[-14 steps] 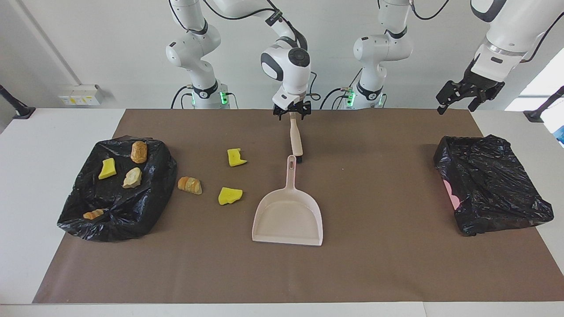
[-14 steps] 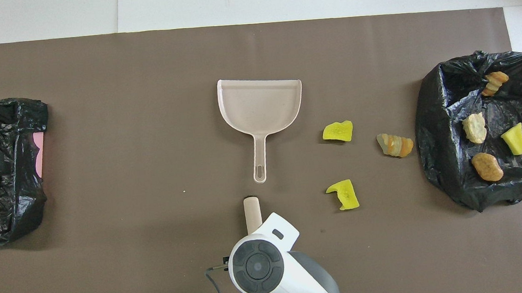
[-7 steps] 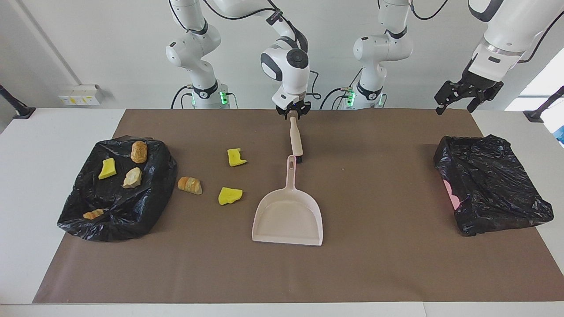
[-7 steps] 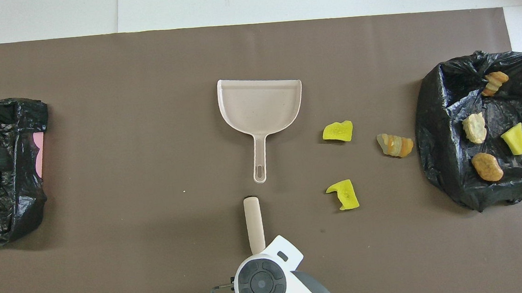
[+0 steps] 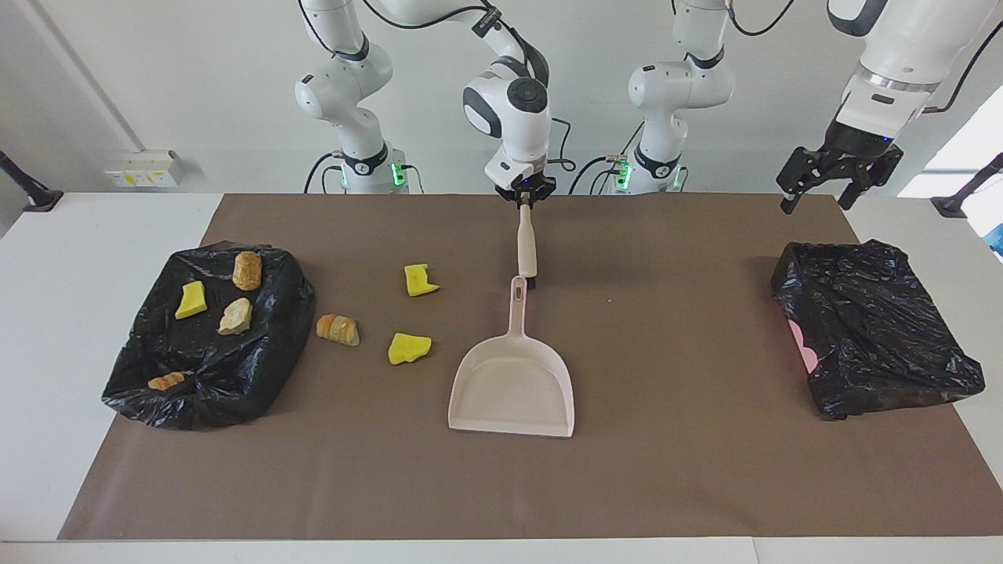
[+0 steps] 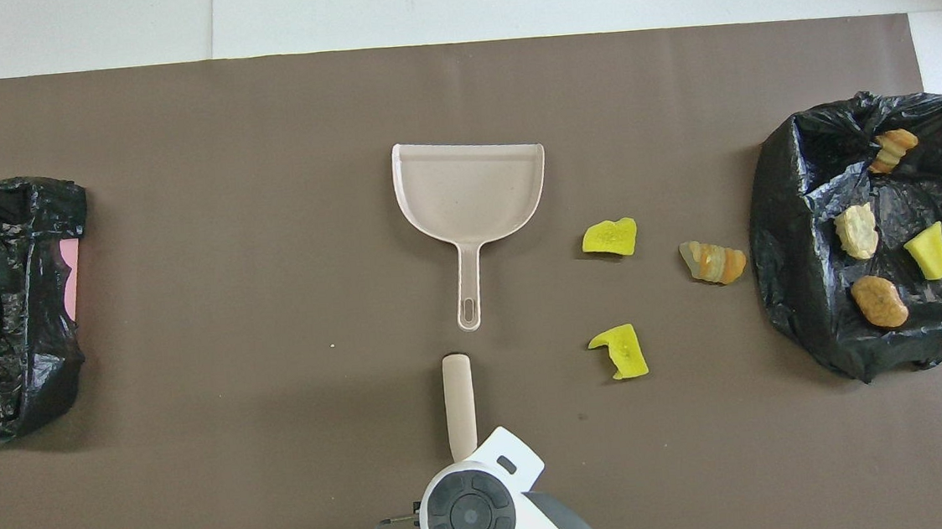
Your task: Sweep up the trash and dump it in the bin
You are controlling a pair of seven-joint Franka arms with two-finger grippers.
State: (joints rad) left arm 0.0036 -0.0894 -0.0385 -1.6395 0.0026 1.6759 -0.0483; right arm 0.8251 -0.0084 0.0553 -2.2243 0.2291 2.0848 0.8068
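The pale pink hand brush (image 5: 526, 243) is near the robots at mid table, its black-bristled end by the dustpan's handle. My right gripper (image 5: 525, 194) is shut on the brush handle's end; in the overhead view the wrist hides that grip and only the brush handle (image 6: 458, 400) shows. The pale pink dustpan (image 5: 511, 384) lies flat on the mat. Loose trash lies beside it toward the right arm's end: two yellow chunks (image 5: 421, 280) (image 5: 409, 348) and a tan lump (image 5: 338, 329). My left gripper (image 5: 816, 200) hangs open above the bin (image 5: 878, 337), a pink box lined with black plastic.
A crumpled black bag (image 5: 235, 384) at the right arm's end carries several more scraps, yellow (image 5: 190, 300) and brown (image 5: 247, 270). A brown mat (image 5: 674, 486) covers the table.
My right gripper has shut on the brush handle's end and drawn back toward the robots, so more of the handle shows from above. The left gripper has shifted slightly.
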